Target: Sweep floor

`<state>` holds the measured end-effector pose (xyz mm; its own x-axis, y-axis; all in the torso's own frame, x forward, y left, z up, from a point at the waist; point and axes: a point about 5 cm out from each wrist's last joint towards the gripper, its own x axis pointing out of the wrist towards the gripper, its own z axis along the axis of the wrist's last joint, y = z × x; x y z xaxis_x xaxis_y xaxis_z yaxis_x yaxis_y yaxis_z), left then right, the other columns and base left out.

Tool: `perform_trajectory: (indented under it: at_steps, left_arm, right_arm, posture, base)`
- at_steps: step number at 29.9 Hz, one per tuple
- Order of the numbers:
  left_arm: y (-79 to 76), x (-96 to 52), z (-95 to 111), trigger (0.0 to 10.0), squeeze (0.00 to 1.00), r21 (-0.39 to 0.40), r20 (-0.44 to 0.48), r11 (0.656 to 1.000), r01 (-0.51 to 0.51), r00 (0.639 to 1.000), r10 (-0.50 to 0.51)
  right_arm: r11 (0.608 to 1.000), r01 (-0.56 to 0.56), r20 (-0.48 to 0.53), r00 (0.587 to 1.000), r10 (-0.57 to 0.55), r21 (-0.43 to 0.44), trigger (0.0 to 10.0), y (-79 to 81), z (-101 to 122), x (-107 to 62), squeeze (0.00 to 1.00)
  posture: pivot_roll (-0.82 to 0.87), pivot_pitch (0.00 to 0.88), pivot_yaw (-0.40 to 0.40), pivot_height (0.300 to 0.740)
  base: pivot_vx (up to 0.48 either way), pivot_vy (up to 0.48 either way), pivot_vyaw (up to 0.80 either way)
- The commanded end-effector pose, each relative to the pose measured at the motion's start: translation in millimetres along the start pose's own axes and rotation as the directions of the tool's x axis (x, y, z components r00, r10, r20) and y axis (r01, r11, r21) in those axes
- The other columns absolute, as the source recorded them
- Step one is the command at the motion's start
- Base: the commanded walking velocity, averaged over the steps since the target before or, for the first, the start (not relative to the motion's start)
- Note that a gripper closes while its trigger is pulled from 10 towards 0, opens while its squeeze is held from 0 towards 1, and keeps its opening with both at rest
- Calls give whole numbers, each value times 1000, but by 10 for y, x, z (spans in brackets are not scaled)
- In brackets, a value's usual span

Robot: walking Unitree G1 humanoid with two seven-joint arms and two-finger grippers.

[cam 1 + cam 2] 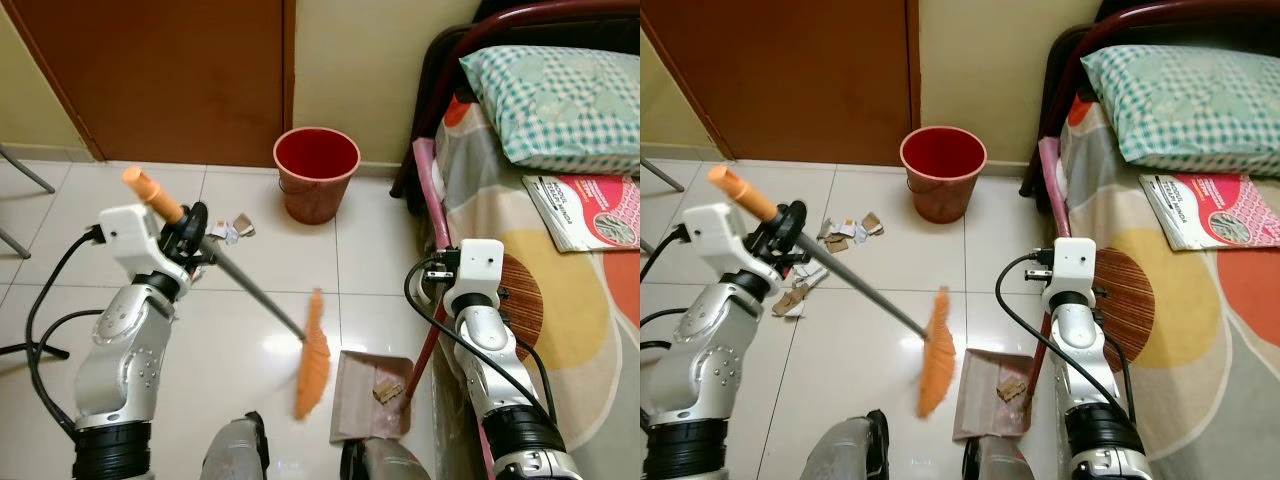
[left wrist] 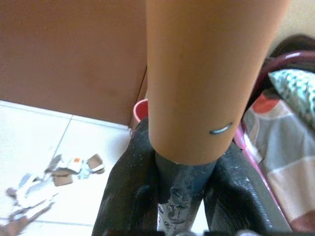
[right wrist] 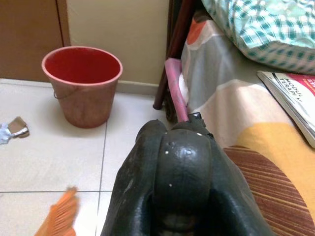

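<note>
Left eye view: broom (image 1: 311,358) just beside dustpan (image 1: 358,400), left gripper (image 1: 193,235) clamped.

The one thing carrying print is the red-and-white booklet (image 1: 592,210) lying on the bed (image 1: 560,320) below the checked pillow (image 1: 560,95), at the right edge of the eye views. Its cover has lines of lettering, but they are too small and blurred to read there. In the right wrist view, at the right edge, the same cover shows black capitals, partly cut off, that look like "MODUL" above a second, unreadable word
</note>
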<state>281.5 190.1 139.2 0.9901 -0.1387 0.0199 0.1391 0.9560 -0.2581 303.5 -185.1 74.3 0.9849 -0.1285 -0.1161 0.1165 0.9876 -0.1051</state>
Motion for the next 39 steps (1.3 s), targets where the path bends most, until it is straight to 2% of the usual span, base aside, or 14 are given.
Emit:
perform_trajectory:
  at_steps: [1, 5, 8, 9, 11, 14, 15, 20, 27, 33, 39]
  left_arm:
    - [-99, -70, -66, 10000, 0, 9, -30, 998, 64, 998, -63]
    - [-119, -186, -224, 10000, 0, 96, -87, 991, 90, 993, -82]
    - [-128, -228, -294, 10000, 0, 128, -105, 988, 90, 992, -77]
    - [-127, -273, -345, 10000, 0, 200, -108, 976, 83, 992, -62]
    - [-121, -336, -409, 10000, 0, 281, -116, 957, 69, 993, -38]
    - [-114, -403, -432, 10000, 0, 356, -76, 934, 27, 997, 1]
    - [-104, -419, -405, 10000, 0, 386, -38, 922, -13, 999, 30]
    - [-68, -394, -290, 10000, 0, 462, 51, 882, -91, 996, 76]
    - [-27, -392, -310, 10000, 0, 475, 78, 871, -128, 992, 103]
    - [-69, -385, -345, 10000, 0, 467, 75, 877, -118, 993, 94]
    - [-125, -358, -368, 10000, 0, 455, 85, 883, -116, 993, 87]
  right_arm:
    - [1000, 9, -26, 1000, -9, -2, 10000, -93, -56, -41, 0]
    - [1000, -3, -20, 1000, 3, 24, 10000, -124, -49, -70, 0]
    - [998, -29, -1, 1000, 29, 57, 10000, -115, -21, -96, 0]
    - [992, -71, 38, 997, 68, 100, 10000, -102, 27, -150, 0]
    - [987, -89, 64, 995, 81, 136, 10000, -131, 44, -229, 0]
    - [983, -72, 83, 995, 58, 166, 10000, -205, 41, -320, 0]
    - [979, -66, 94, 994, 48, 193, 10000, -226, 52, -357, 0]
    - [974, -69, 110, 993, 46, 215, 10000, -217, 85, -383, 0]
    - [963, -65, 95, 995, 41, 260, 10000, -180, 83, -345, 0]
    - [962, -87, 121, 991, 56, 259, 10000, -108, 150, -282, 0]
    - [965, -73, 127, 991, 42, 250, 10000, -147, 192, -242, 0]
  posture:
    - [40, 130, -64, 740]
    - [44, 123, -63, 740]
    - [51, 121, -59, 740]
    - [51, 120, -53, 740]
    - [45, 111, -47, 740]
    - [40, 103, -42, 740]
    - [38, 99, -40, 740]
    - [37, 76, -38, 740]
    - [50, 31, -45, 740]
    - [41, 42, -25, 740]
    - [39, 56, -40, 740]
  base:
    - [0, 0, 0]
    - [0, 0, 0]
    - [0, 0, 0]
    - [0, 0, 0]
    - [0, 0, 0]
    - [0, 0, 0]
    - [0, 0, 0]
    - [0, 0, 0]
    - [0, 0, 0]
    - [0, 0, -154]
    - [216, 0, -160]
